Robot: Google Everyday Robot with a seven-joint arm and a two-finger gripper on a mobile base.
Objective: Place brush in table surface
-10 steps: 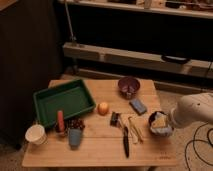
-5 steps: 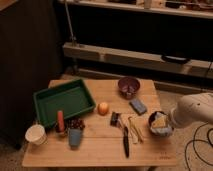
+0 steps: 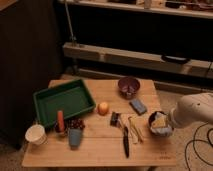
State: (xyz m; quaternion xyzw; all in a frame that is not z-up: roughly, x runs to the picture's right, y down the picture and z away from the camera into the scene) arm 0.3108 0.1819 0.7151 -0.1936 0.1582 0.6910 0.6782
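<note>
Camera view. The table surface [image 3: 100, 144] fills the lower middle of the frame.

Containers:
- A green tray [image 3: 65, 101] sits at the table's upper left, and its floor shows plain green.
- A purple bowl [image 3: 128, 86] stands at the upper middle. Its contents cannot be made out.
- A white cup [image 3: 36, 134] is at the lower left corner, with a grey-blue cup [image 3: 75, 137] to its right.
- A small dark holder [image 3: 60, 129] between them carries an upright orange item [image 3: 60, 120]. Dark red fruit [image 3: 77, 123] lies just beside it.

Loose items are an orange ball [image 3: 103, 108], a blue sponge [image 3: 138, 106] and pale wooden utensils [image 3: 134, 129].

The brush [image 3: 123, 134] lies flat on the table surface at lower centre. Its head points toward the ball and its handle runs toward the front edge, just left of the wooden utensils.

The gripper [image 3: 170, 121] is at the end of the white arm [image 3: 194, 110], at the right edge of the frame, apart from the brush. Whether it is released or clenched cannot be told.

Against the earlier frames, no item has changed position and the arm sits in the same place.
</note>
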